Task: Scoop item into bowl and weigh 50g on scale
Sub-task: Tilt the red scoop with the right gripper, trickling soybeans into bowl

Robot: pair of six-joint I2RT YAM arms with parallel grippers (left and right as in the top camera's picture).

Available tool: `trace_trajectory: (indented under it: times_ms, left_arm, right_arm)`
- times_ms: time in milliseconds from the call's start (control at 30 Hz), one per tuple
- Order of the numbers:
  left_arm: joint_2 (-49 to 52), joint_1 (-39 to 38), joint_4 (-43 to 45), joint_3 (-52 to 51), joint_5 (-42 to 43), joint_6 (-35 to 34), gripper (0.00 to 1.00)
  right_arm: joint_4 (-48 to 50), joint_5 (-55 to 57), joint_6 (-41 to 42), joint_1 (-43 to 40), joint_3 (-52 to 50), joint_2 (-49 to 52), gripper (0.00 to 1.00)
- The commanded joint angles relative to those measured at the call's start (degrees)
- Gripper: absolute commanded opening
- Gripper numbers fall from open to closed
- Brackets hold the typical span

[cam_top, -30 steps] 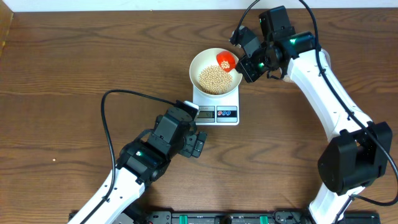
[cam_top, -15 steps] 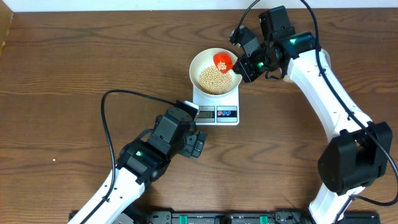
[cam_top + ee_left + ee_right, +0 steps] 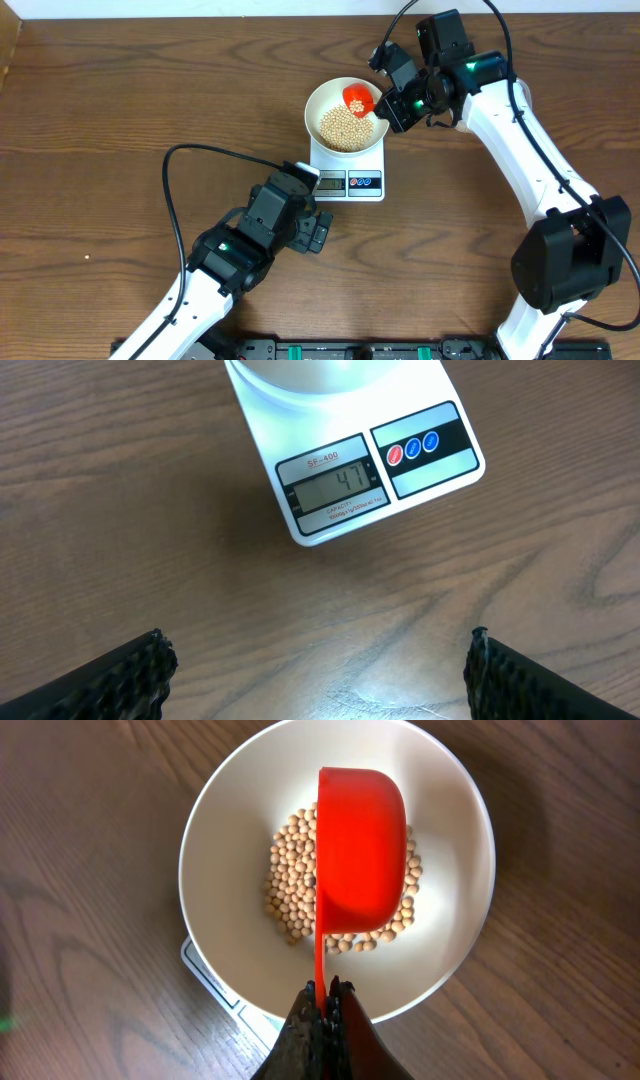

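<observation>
A white bowl point(image 3: 330, 98) point(image 3: 460, 840) stands on the white scale point(image 3: 350, 178) point(image 3: 400, 490), with a heap of pale tan beans point(image 3: 345, 127) point(image 3: 290, 880) in it. My right gripper point(image 3: 385, 108) point(image 3: 323, 988) is shut on the thin handle of a red scoop point(image 3: 358, 97) point(image 3: 358, 845), which is turned on its side over the beans inside the bowl. My left gripper point(image 3: 318, 232) point(image 3: 318, 660) hangs open above bare wood just in front of the scale. The scale's display point(image 3: 333, 485) faces the left wrist view and reads 47.
A black cable point(image 3: 190, 165) loops over the table left of the left arm. The scale's red and blue buttons point(image 3: 412, 448) sit to the right of the display. Brown wooden tabletop point(image 3: 120, 100) surrounds everything.
The red scoop has shifted slightly left and further over the bowl. The left arm has not moved.
</observation>
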Motion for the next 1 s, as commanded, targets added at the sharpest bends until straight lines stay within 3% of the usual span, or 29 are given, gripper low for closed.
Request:
trace_trajectory:
  times_ms: [0, 967]
  left_arm:
    - [0.1, -0.1, 0.0, 0.4, -0.5, 0.2, 0.95]
    - [0.1, -0.1, 0.1, 0.4, -0.5, 0.1, 0.95]
  right_arm:
    - [0.1, -1.2, 0.6, 0.1, 0.0, -1.2, 0.01]
    - [0.2, -1.2, -0.3, 0.2, 0.0, -1.2, 0.01]
